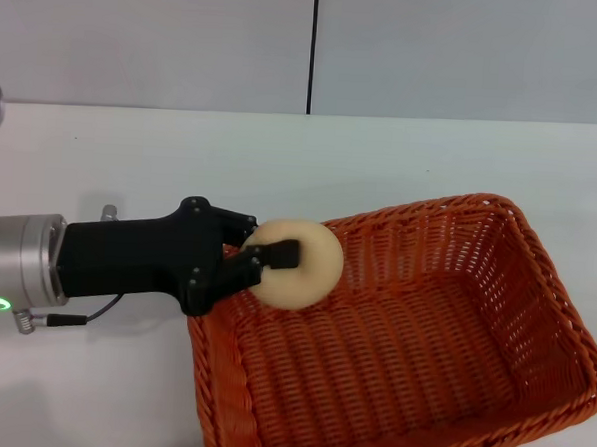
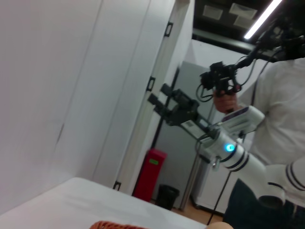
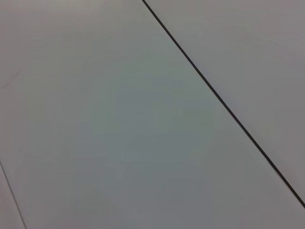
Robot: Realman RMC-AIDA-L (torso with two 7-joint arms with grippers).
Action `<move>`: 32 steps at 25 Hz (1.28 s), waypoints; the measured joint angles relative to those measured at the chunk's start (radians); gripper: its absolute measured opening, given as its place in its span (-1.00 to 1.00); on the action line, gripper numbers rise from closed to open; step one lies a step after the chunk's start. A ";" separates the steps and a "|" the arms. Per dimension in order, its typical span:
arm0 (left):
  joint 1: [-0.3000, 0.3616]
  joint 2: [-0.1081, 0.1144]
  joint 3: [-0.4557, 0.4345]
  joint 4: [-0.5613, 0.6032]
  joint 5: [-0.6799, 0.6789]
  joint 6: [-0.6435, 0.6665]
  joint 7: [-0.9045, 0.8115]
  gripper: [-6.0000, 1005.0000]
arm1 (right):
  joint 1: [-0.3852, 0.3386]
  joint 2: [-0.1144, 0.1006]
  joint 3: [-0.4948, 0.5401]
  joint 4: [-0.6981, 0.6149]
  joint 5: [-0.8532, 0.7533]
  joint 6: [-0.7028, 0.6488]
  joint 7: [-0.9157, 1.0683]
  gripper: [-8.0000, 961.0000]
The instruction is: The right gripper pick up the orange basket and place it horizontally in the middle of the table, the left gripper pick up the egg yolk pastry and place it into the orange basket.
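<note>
A robot lab — second robot arm [image 2: 224, 143], person filming [image 2: 281, 109], white table [image 1: 382, 158].

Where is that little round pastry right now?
In the head view, the egg yolk pastry is pinched in the left claw, at the orange basket's left rim, not yet set down inside.

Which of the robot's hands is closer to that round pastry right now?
The left. The left hand grips the egg yolk pastry over the orange basket's left rim. The right hand is raised in the air, well away from it.
</note>
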 joint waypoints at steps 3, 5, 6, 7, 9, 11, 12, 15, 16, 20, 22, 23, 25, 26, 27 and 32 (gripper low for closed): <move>0.000 -0.001 -0.004 0.009 -0.003 0.018 -0.003 -0.84 | -0.001 0.000 0.000 0.000 -0.001 -0.002 0.000 0.21; 0.000 -0.001 -0.009 0.017 -0.008 0.025 -0.003 -0.84 | -0.003 0.000 0.000 0.000 -0.001 -0.002 0.000 0.21; 0.000 -0.001 -0.010 0.018 -0.010 0.025 -0.003 -0.83 | -0.004 0.000 0.000 0.000 -0.001 -0.002 0.000 0.21; 0.001 0.000 -0.010 0.018 -0.014 0.025 -0.003 -0.78 | -0.004 0.000 0.000 0.000 -0.001 -0.002 -0.001 0.21; 0.001 0.000 -0.010 0.018 -0.014 0.025 -0.003 -0.69 | -0.004 0.000 0.000 0.000 -0.001 -0.002 -0.001 0.21; 0.007 0.001 -0.009 0.019 -0.026 0.023 -0.001 -0.59 | -0.002 0.000 0.000 0.000 -0.001 -0.002 -0.001 0.21; 0.007 0.002 -0.009 0.020 -0.030 0.023 -0.001 -0.51 | 0.000 0.000 0.000 0.000 -0.001 -0.001 -0.001 0.21; 0.008 0.002 -0.009 0.020 -0.031 0.020 0.000 -0.27 | 0.005 -0.001 0.000 0.000 -0.001 0.001 -0.001 0.21; 0.008 0.002 -0.009 0.021 -0.033 0.019 0.000 -0.19 | 0.007 -0.001 0.000 0.000 -0.001 0.001 -0.001 0.22; 0.014 0.004 -0.009 0.022 -0.070 0.013 0.000 0.27 | 0.010 0.000 0.000 0.000 -0.001 0.003 -0.001 0.21; 0.028 0.005 -0.009 0.018 -0.121 0.009 0.003 0.41 | 0.011 0.000 0.000 0.001 0.001 0.004 -0.001 0.21; 0.035 0.006 -0.009 0.015 -0.151 0.007 0.008 0.43 | 0.011 0.000 0.000 0.004 0.003 0.005 -0.001 0.21; 0.050 0.006 -0.011 0.012 -0.212 0.003 0.026 0.48 | 0.011 0.000 0.000 0.010 0.005 0.005 -0.001 0.21; 0.058 0.007 -0.018 0.013 -0.251 0.001 0.042 0.51 | 0.012 0.000 0.000 0.012 0.005 0.005 -0.001 0.21; 0.064 0.006 -0.025 0.015 -0.279 0.000 0.054 0.53 | 0.012 0.000 0.000 0.013 0.005 0.005 -0.001 0.21; 0.100 0.002 -0.138 0.079 -0.469 0.004 0.172 0.65 | 0.019 0.000 0.002 0.017 0.007 0.004 -0.001 0.22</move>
